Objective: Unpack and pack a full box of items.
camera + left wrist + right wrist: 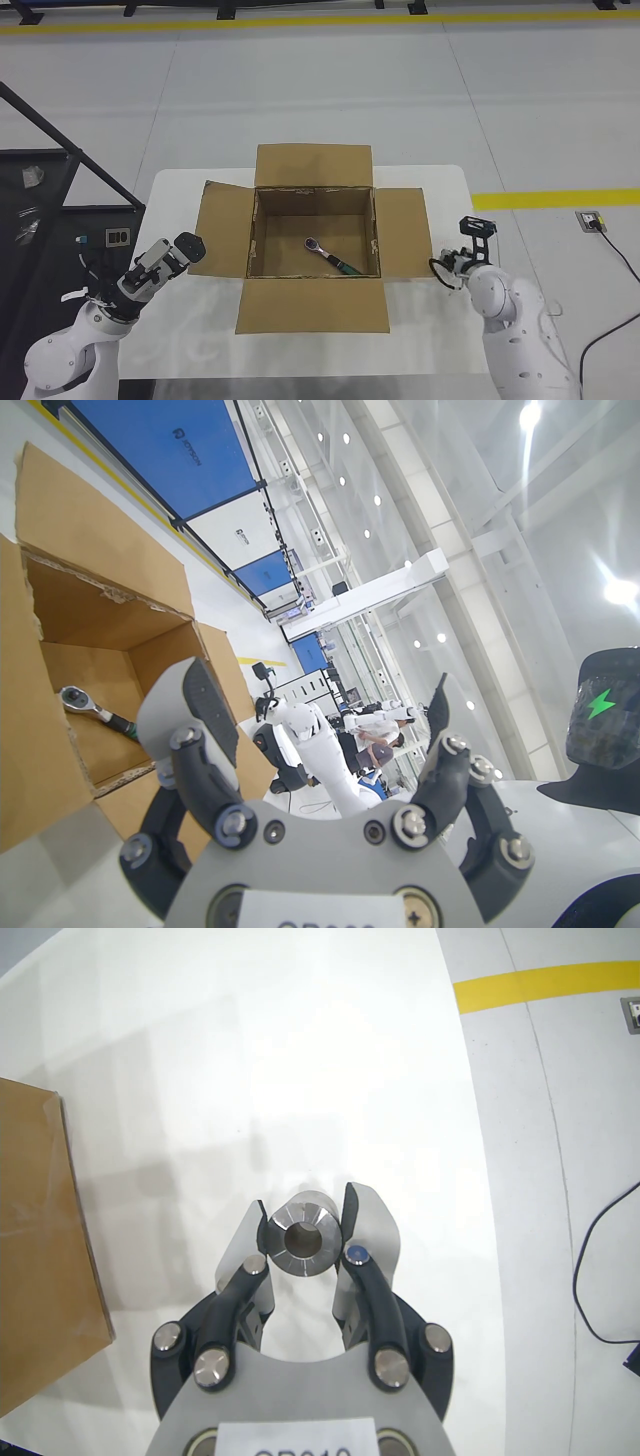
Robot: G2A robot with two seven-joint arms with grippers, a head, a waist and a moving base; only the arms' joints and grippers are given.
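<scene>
My left claw (320,680) is spread wide and holds nothing. It hangs over the left side of the table (200,320), just beside the left flap of the box (313,300). My right claw (305,1202) is closed on a hollow metal cylinder (304,1240), gripped by its sides with the bore facing my wrist, over bare table just right of the box. The box stands open mid-table, all four flaps folded out. A wrench (328,254) lies on its floor.

The box (312,305), ratchet (330,256) inside, sits on the table (440,185) between left tool (188,247) and right tool (305,1202) holding a sleeve (304,1240).
</scene>
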